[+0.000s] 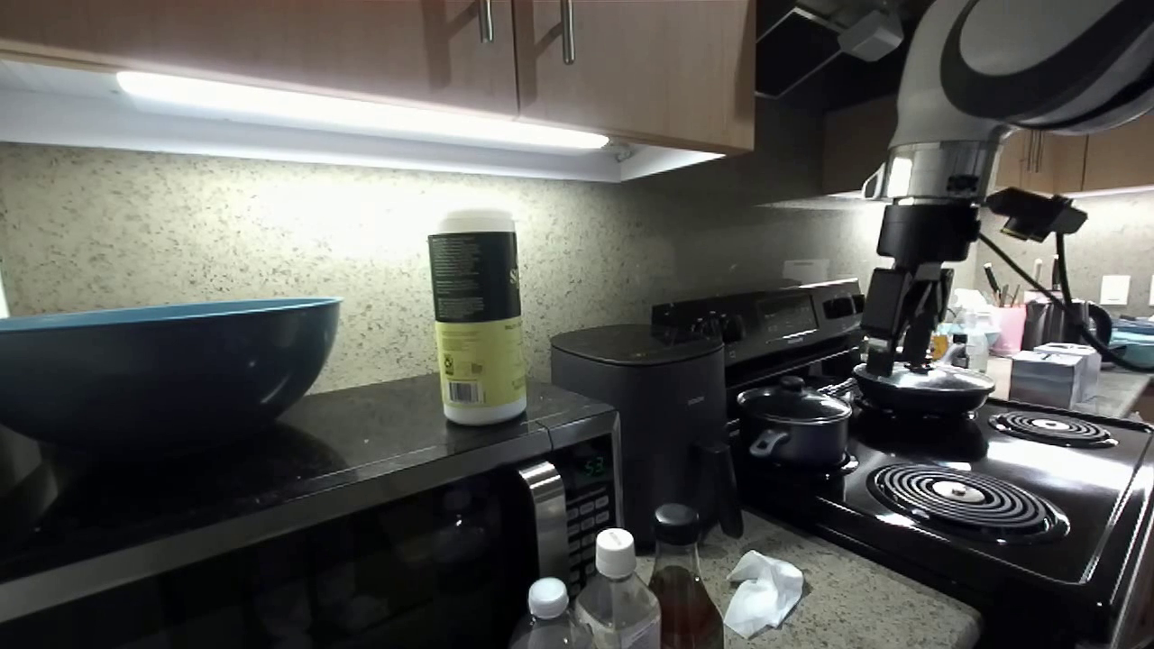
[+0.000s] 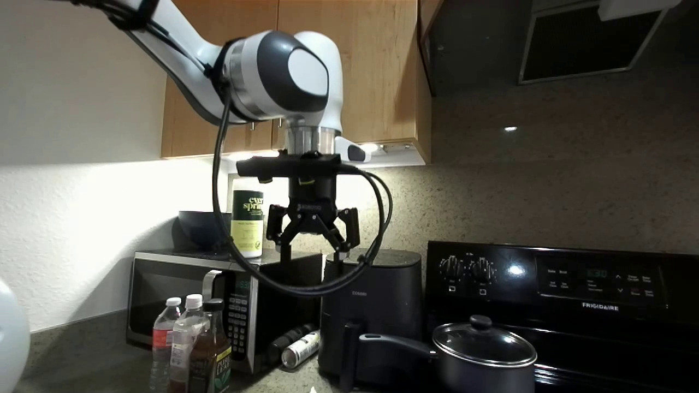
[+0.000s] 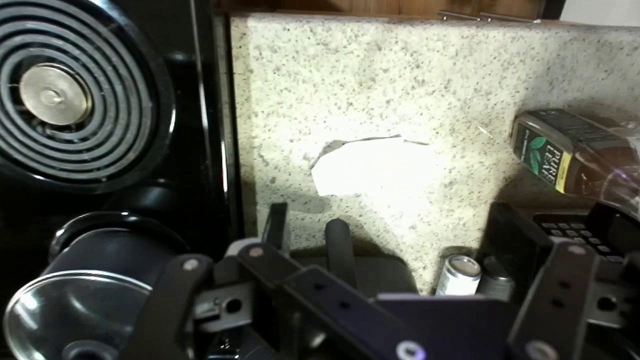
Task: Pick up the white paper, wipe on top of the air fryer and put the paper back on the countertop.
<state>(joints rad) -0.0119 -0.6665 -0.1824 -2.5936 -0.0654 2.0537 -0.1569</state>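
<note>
The paper [image 3: 375, 167] is lying crumpled on the counter [image 3: 320, 65], mid-frame in the wrist view; the gripper [image 2: 312, 262] is hanging spread and empty. Light, limp and tearable, I judge, the paper is probably offering its surest pinch at the bunched middle.

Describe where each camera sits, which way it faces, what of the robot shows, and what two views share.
In an exterior view: near the microwave, looking across it toward the stove; arm and jaws at right.
In an exterior view: opposite the air fryer, facing the back wall; arm at top left, open jaws near centre.
Wrist view: on the arm, looking down at countertop and white paper; jaws at bottom.
Both exterior views share microwave and air fryer.
</note>
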